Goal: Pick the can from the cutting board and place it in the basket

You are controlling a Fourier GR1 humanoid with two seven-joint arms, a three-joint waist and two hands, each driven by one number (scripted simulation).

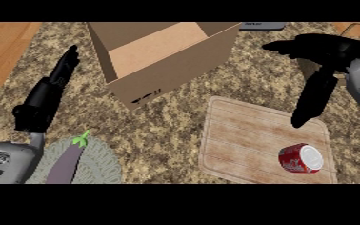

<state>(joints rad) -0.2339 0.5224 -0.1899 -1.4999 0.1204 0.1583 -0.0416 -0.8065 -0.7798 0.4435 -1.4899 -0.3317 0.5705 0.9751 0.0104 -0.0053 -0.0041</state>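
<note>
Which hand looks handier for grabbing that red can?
The right hand: it hangs open over the cutting board where the can stands. The left hand is across the counter, by the eggplant.

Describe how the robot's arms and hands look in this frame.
Both are matte black: the left robot hand is long and slim on a grey, rounded forearm; the right robot hand shows thick tapering fingers, with a sliver of grey forearm behind. No cables visible, but dark markings on the left forearm.

Can standing upright on the board's near right corner, box behind and left of the board, eggplant on a mat at near left, right hand above the board's far right edge, left hand behind the mat
</note>
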